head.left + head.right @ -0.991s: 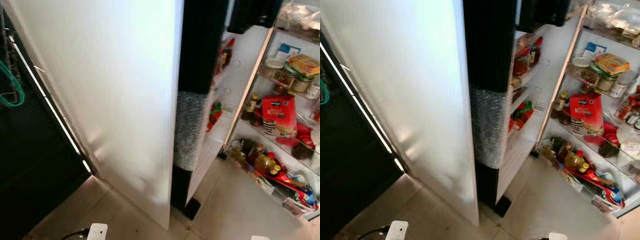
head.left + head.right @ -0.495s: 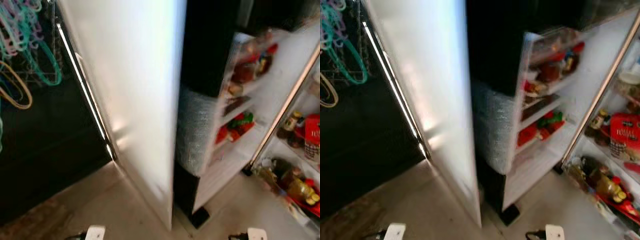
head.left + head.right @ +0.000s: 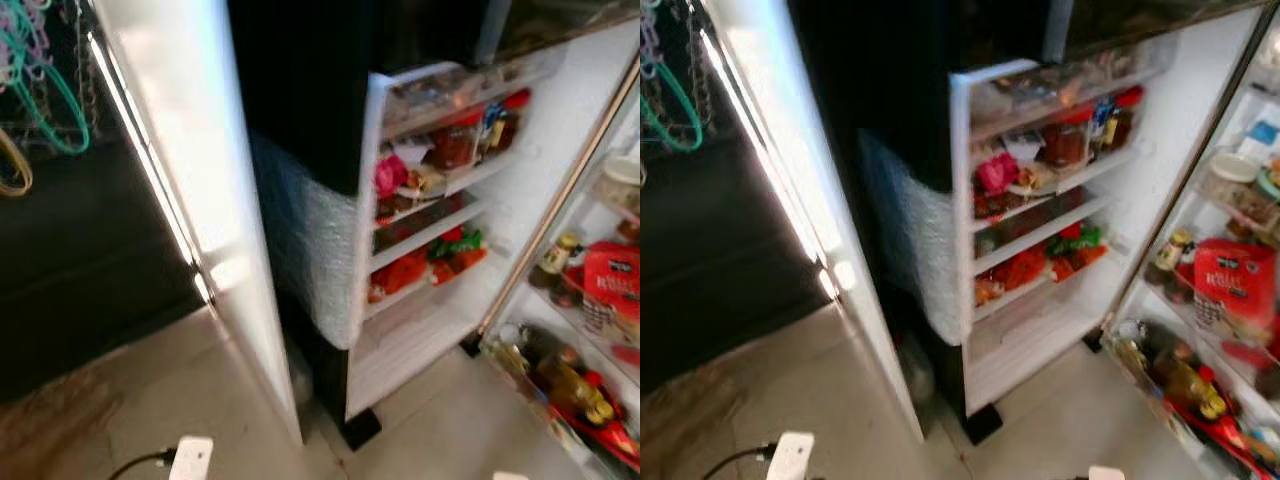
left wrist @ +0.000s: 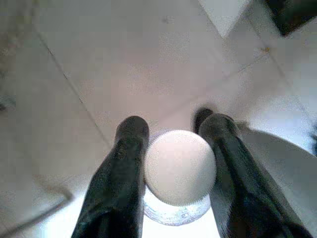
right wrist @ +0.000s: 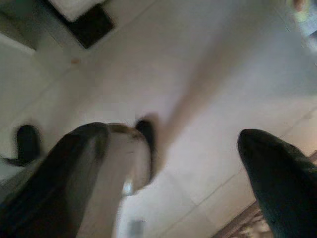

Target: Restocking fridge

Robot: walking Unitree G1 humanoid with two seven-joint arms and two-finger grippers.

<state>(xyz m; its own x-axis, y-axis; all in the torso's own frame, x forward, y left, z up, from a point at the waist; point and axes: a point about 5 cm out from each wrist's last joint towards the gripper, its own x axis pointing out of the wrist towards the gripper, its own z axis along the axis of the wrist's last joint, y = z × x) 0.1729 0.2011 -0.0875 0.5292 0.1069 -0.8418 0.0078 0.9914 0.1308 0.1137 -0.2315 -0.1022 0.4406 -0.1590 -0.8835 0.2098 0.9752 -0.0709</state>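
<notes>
Step in hand, judged: carrying stock to the open fridge; left gripper low over the floor, fingers closed on a clear bottle with a white cap, right gripper fingers wide apart, nothing held, though a blurred pale shape lies by one finger. Head views, left to right: hangers, white door, main fridge body with stocked shelves, open fridge door's shelves with a red packet at far right. Next move, judged: raise the bottle toward a free shelf spot; the wrist view alone shows the held bottle, the head views the shelves.
</notes>
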